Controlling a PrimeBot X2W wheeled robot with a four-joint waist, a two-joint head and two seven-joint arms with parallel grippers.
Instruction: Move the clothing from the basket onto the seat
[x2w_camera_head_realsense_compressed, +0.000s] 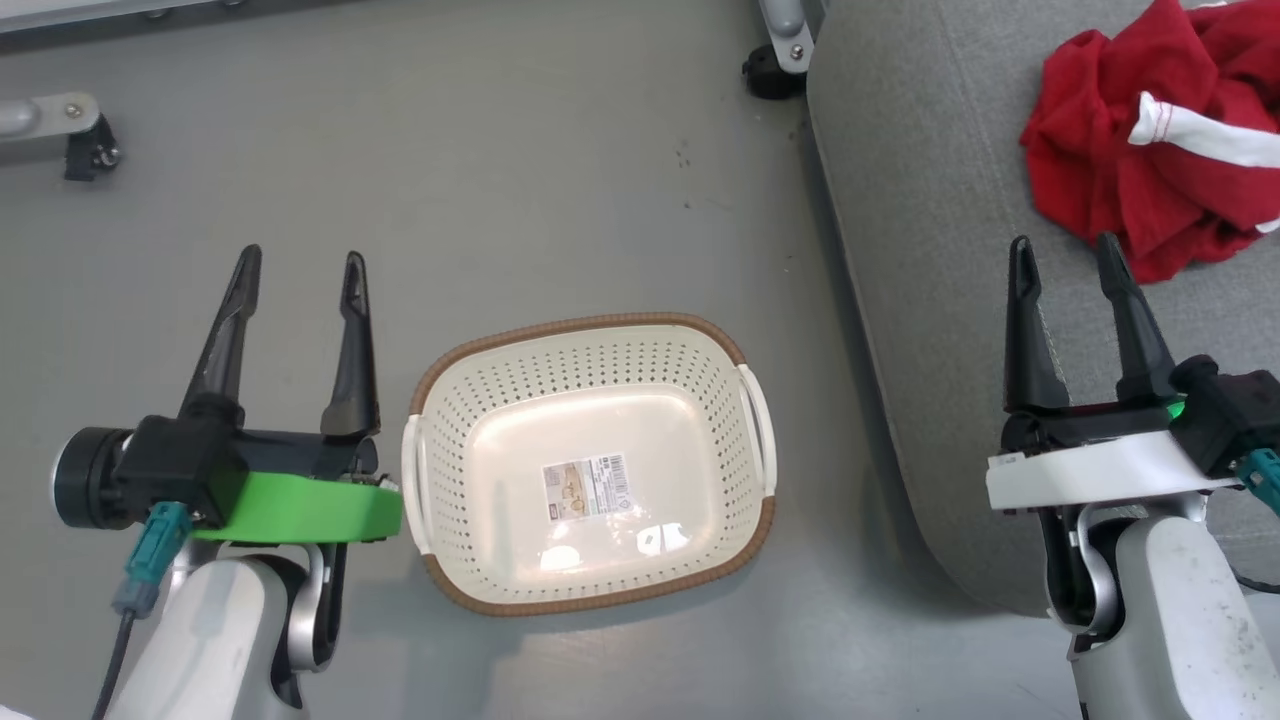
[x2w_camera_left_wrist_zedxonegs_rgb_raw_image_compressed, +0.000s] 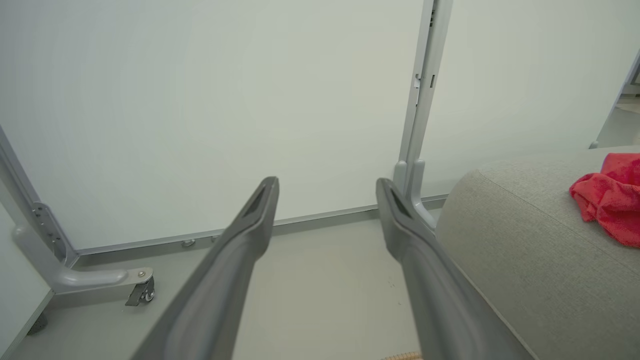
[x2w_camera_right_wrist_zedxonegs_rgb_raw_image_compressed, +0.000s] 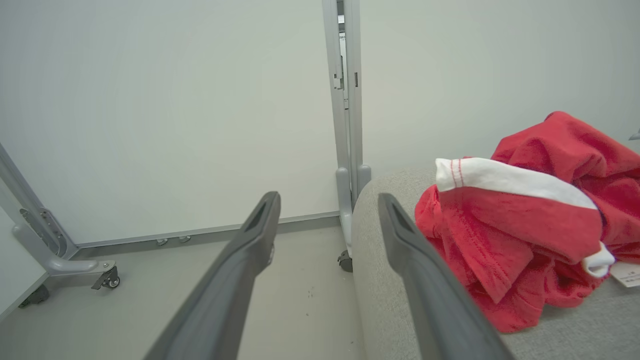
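- Red clothing (x2w_camera_head_realsense_compressed: 1150, 150) lies crumpled on the seat (x2w_camera_head_realsense_compressed: 930, 300), toward the seat's far right part in the head view. A white band shows on top of the heap. All that shows of the garment rests on the cushion, well in from the seat's rounded edge.
- Beside the seat, on the floor (x2w_camera_head_realsense_compressed: 400, 150), the basket (x2w_camera_head_realsense_compressed: 580, 325) stands upright and holds nothing but its label (x2w_camera_head_realsense_compressed: 585, 487), so I judge the move to be done.
- Right gripper (x2w_camera_head_realsense_compressed: 1063, 241) hovers over the seat's near part, released, with both fingers spread wide and nothing between them. The clothing sits just ahead and to the right of its fingertips, near but apart.
- Left gripper (x2w_camera_head_realsense_compressed: 301, 255) hangs on the side of the basket away from the seat. It is likewise released and empty, and well apart from the clothing.
- Doing the step in hand well means, as I judge it, a clean retreat. Keep the right gripper's fingers spread and draw them away from the seat without brushing the heap. A fingertip caught in a loose fold could drag the fabric toward the seat's edge.
- If any tidying is wanted, a gentle push toward the seat's middle looks safer than a fresh pinch. Otherwise the garment is best left alone.
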